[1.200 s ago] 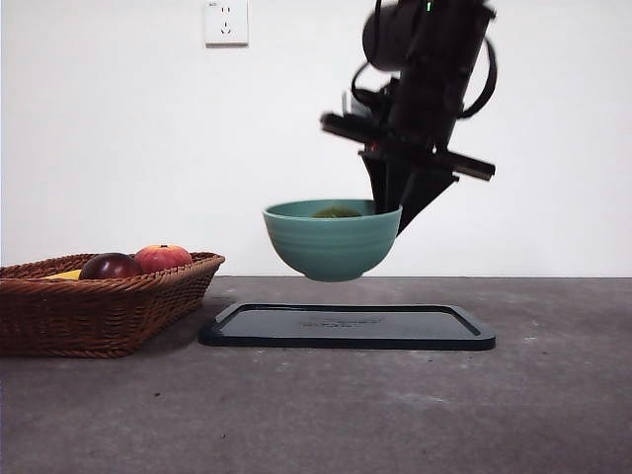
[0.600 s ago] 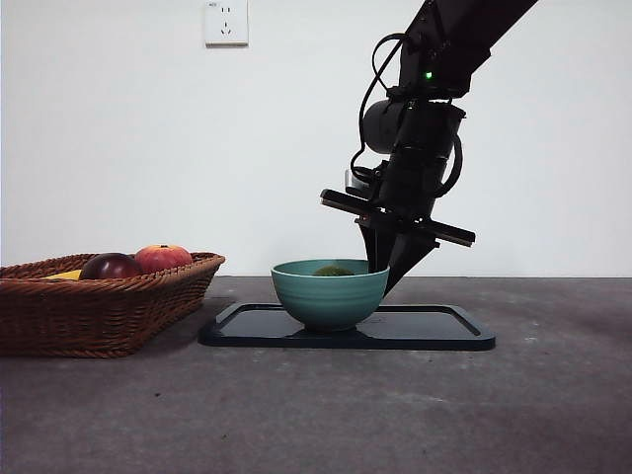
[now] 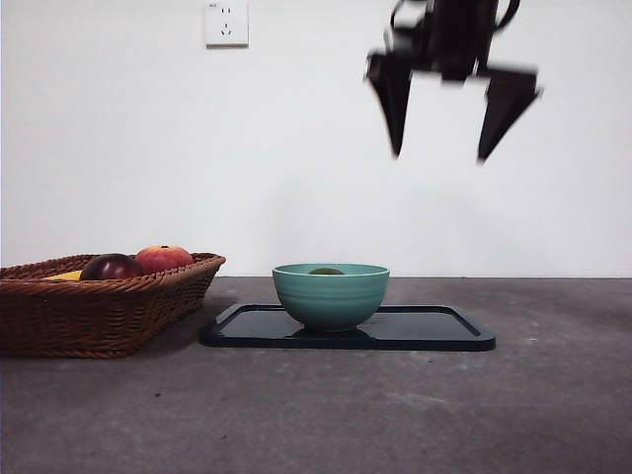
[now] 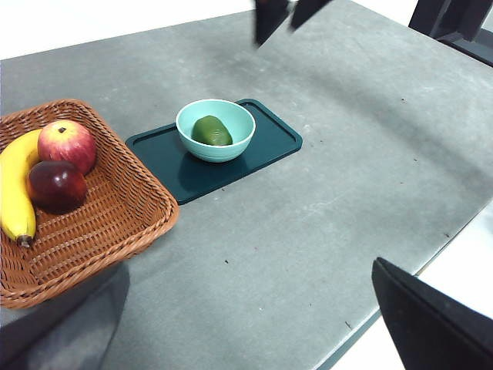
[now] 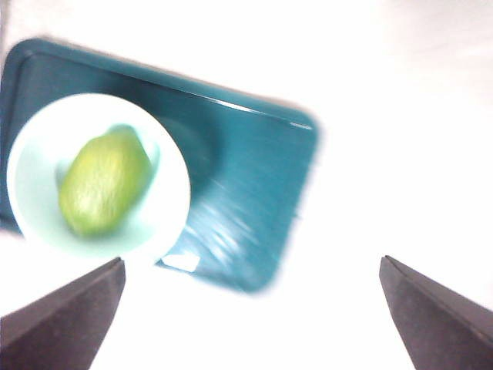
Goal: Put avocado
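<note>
The avocado (image 3: 326,271) is dull green and lies inside the teal bowl (image 3: 331,296), only its top showing over the rim. The bowl stands on the dark tray (image 3: 434,331). In the left wrist view the avocado (image 4: 211,130) lies in the bowl (image 4: 189,116) on the tray (image 4: 269,142). My right gripper (image 3: 439,155) is open and empty, high above the tray, right of the bowl. Its own view shows the avocado (image 5: 104,183) well below and to one side of its spread jaws (image 5: 250,262). My left gripper (image 4: 246,266) waits open, far from the bowl.
A wicker basket (image 3: 99,316) stands to the left of the tray. It holds a dark maroon fruit (image 3: 109,267), a red-orange apple (image 3: 163,257) and a banana (image 4: 14,193). The table's edge (image 4: 400,285) runs close to the left gripper. A socket (image 3: 226,22) is on the wall.
The right gripper lowered the bowl with the avocado onto the tray, let go of the rim, opened and rose high above it.
</note>
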{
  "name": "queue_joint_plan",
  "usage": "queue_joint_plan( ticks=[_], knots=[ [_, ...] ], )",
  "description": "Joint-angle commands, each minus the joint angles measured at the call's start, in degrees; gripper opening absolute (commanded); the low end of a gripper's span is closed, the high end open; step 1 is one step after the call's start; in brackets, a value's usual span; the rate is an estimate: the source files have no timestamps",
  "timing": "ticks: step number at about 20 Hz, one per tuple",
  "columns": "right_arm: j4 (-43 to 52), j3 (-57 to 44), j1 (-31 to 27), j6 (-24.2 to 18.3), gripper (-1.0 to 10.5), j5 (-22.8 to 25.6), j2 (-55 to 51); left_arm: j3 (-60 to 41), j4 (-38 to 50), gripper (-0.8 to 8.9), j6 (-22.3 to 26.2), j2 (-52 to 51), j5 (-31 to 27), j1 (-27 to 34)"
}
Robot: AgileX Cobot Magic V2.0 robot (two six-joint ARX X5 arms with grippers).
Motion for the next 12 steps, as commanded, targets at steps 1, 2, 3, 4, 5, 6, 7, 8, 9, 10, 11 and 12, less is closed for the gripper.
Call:
queue_joint_plan(
  ticks=[1, 2, 3, 4, 5, 6, 7, 8, 9, 10, 11, 12],
  knots=[
    [-2.7, -2.9, 1.9, -0.8, 5.5, 5.9, -5.5, 0.7, 1.0, 5.0, 0.7, 0.1, 0.0, -0.6],
    [-2.8, -6.7, 2.8, -0.8, 5.6, 7.6, -9.7, 0.7, 1.0, 5.0, 0.7, 0.1, 0.0, -0.6],
    [-2.4, -11.4, 4.0, -0.8, 5.6, 8.9, -14.5, 0.7, 1.0, 5.0, 0.7, 0.1, 0.0, -0.6],
    [-1.7, -16.2, 5.2, -0.8, 5.6, 9.2, -19.4, 0.7, 1.0, 5.0, 0.7, 0.1, 0.0, -0.6],
    [-0.9, -20.4, 6.4, -0.8, 5.6, 9.2, -23.9, 0.7, 1.0, 5.0, 0.7, 0.1, 0.0, -0.6],
    [0.3, -25.3, 8.1, -0.8, 5.6, 9.2, -29.5, 0.7, 1.0, 5.0, 0.7, 0.1, 0.0, -0.6],
    [1.6, -29.5, 9.9, -0.8, 5.6, 9.2, -34.9, 0.7, 1.0, 5.0, 0.7, 0.1, 0.0, -0.6],
    [3.2, -33.3, 11.9, -0.8, 5.6, 8.9, -40.0, 0.7, 1.0, 5.0, 0.7, 0.1, 0.0, -0.6],
    [4.9, -36.8, 13.9, -0.7, 5.6, 8.7, -45.0, 0.7, 1.0, 5.0, 0.7, 0.1, 0.0, -0.6],
    [6.4, -40.1, 16.1, 0.5, 5.6, 8.7, -50.0, 0.7, 1.0, 5.0, 0.7, 0.1, 0.0, -0.6],
    [7.3, -43.2, 18.3, 2.0, 5.6, 8.5, -54.7, 0.7, 1.0, 5.0, 0.7, 0.1, 0.0, -0.6],
    [7.6, -45.7, 20.3, 3.9, 5.6, 8.6, -58.5, 0.7, 1.0, 5.0, 0.7, 0.1, 0.0, -0.6]
  ],
)
